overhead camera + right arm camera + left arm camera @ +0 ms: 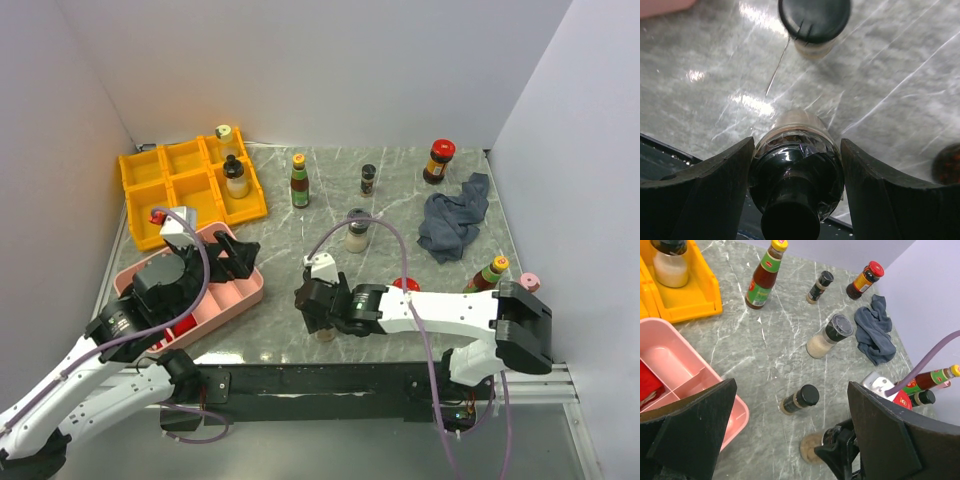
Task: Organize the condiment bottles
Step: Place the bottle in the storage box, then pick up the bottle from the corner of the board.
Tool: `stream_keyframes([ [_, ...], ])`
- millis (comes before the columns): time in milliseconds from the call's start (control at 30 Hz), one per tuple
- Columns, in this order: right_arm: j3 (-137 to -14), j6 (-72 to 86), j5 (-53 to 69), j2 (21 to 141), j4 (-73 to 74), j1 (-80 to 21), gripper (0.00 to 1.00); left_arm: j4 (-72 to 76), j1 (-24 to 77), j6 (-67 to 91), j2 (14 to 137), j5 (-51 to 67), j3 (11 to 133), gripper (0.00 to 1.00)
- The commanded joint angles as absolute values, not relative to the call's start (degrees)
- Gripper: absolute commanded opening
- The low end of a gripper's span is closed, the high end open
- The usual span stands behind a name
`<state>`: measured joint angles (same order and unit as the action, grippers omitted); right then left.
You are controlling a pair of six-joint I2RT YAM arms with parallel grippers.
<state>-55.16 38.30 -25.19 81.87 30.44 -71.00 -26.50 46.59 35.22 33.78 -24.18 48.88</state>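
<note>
My right gripper (315,318) is shut on a black-capped spice jar (796,150) near the table's front edge; the fingers (715,190) press both sides of its cap. Its tan base shows in the left wrist view (812,447). A second black-capped spice jar (800,399) stands just beyond it (814,22). My left gripper (238,255) is open and empty over the pink tray's right end (790,390). A pale shaker (356,230), a yellow-capped green-labelled bottle (299,180), a small black-capped jar (368,179) and a red-lidded jar (437,161) stand farther back.
A yellow bin rack (150,180) at the back left holds two bottles (235,178). The pink tray (235,295) holds red blocks. A dark blue-grey cloth (452,220) lies at the right. Another yellow-capped bottle (490,272), a red lid (405,285) and a pink-capped bottle (528,282) stand by the right arm.
</note>
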Motion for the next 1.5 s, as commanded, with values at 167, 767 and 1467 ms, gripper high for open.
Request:
stream_keyframes([
  [167, -58.8, 41.75, -27.51, 85.16, 27.42, -74.09, 0.78, -29.26, 46.76, 35.51, 32.96, -26.8, 51.68, 0.99],
  [767, -59.15, 40.25, -36.12, 65.59, 34.27, -74.27, 1.0, -28.13, 46.67, 33.75, 45.33, -14.0, 53.17, 0.99],
  [1467, -42.89, 43.24, -53.08, 33.14, 26.8, -73.57, 1.0, -20.82, 72.94, 30.76, 70.56, -22.05, 52.46, 1.0],
])
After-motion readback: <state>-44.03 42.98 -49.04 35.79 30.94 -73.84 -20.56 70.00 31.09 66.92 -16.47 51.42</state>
